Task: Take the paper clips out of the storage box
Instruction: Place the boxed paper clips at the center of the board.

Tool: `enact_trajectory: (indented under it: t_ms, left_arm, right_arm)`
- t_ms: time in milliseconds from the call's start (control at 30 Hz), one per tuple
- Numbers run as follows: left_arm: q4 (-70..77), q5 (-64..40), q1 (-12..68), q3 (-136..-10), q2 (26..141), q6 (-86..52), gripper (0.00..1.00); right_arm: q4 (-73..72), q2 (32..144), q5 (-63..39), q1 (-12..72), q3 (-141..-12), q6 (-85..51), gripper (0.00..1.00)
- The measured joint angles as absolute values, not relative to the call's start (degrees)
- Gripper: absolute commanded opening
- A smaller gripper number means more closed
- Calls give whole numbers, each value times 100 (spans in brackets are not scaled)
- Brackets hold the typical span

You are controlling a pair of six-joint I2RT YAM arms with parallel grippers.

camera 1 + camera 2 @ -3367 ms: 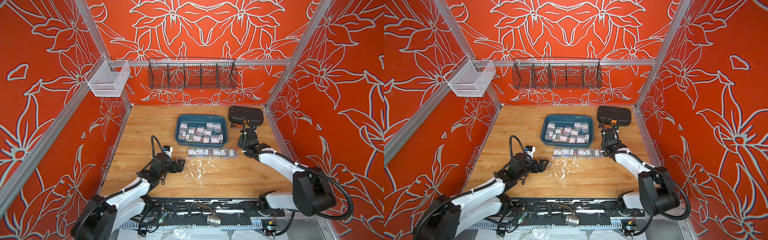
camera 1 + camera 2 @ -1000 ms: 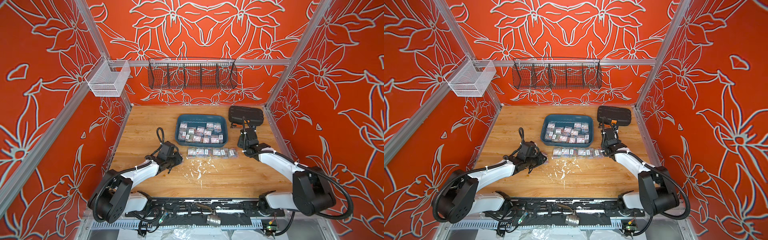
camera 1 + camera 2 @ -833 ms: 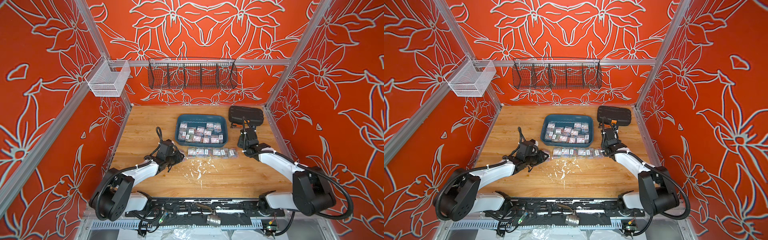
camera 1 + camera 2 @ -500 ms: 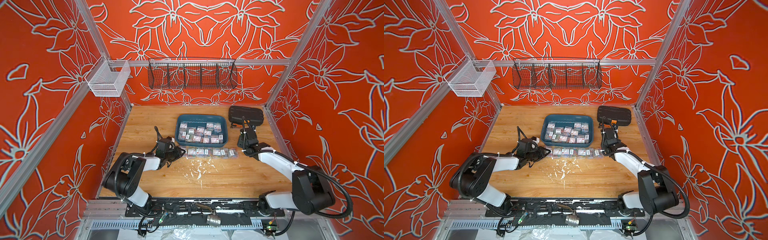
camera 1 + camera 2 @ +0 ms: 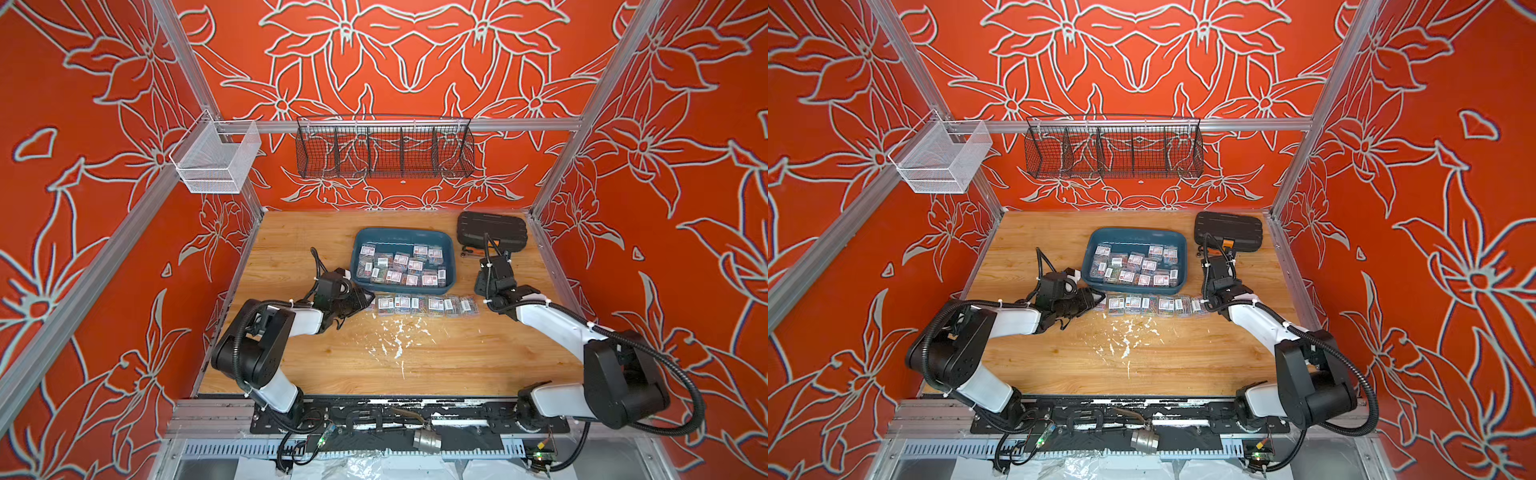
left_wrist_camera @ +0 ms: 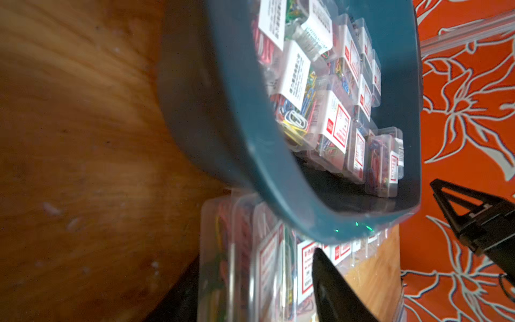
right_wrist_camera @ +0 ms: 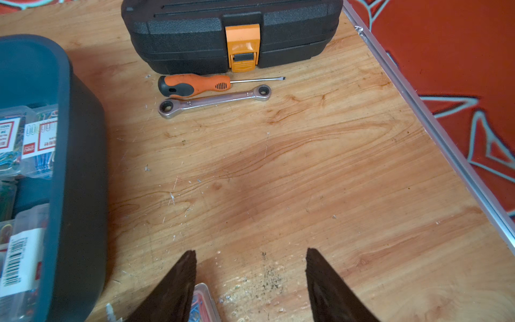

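Note:
The storage box is a teal tray at the back middle of the table. Several clear boxes of paper clips lie in it. More paper clips stand in a row on the table just in front of it. My left gripper is at the row's left end. It is open, with the end box between its fingers. My right gripper hovers open at the row's right end, with a box corner beside one finger.
A black case with an orange latch sits at the back right. A screwdriver and a wrench lie in front of it. White flecks dot the table's middle. A black wire basket and a white mesh basket hang on the walls.
My left arm has swung from the front left up to the left end of the row, and its jaws have parted. The right arm has not moved.

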State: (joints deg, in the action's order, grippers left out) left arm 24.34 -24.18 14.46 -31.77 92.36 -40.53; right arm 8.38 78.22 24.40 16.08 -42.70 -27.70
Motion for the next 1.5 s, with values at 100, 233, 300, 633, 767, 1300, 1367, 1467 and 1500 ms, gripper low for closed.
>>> enact_trajectory:
  t_ms: [100,233,300,633,767,1300,1367,1467,1500]
  left_arm:
    - [2294,-2381,1441,-3251,9231,-4027,60]
    - [1986,-2215,1439,-3393,9201,-3988,63]
    - [1782,-2062,1433,-3439,9122,-3970,71]
    - [1076,-1817,1420,-3824,9107,-3632,69]
    - [1288,-2049,1409,-3846,9292,-3575,65]
    - [1984,-2628,1382,-3621,9456,-3487,65]
    - [1942,-2644,1385,-3621,9415,-3496,66]
    - [1470,-2547,1393,-3623,9157,-3487,68]
    - [1188,-2449,1396,-3623,8997,-3470,69]
  right_arm:
    - [838,7824,2438,1608,-4270,-2768,65]
    - [838,7826,2440,1608,-4272,-2766,65]
    - [838,7826,2440,1608,-4272,-2766,65]
    - [845,7841,2436,1608,-4289,-2764,65]
    - [851,7846,2436,1608,-4327,-2764,65]
    - [930,7953,2436,1608,-4425,-2764,64]
    - [952,7953,2436,1608,-4425,-2764,64]
    - [980,7953,2436,1608,-4425,-2764,64]
    - [985,7953,2436,1608,-4425,-2764,64]
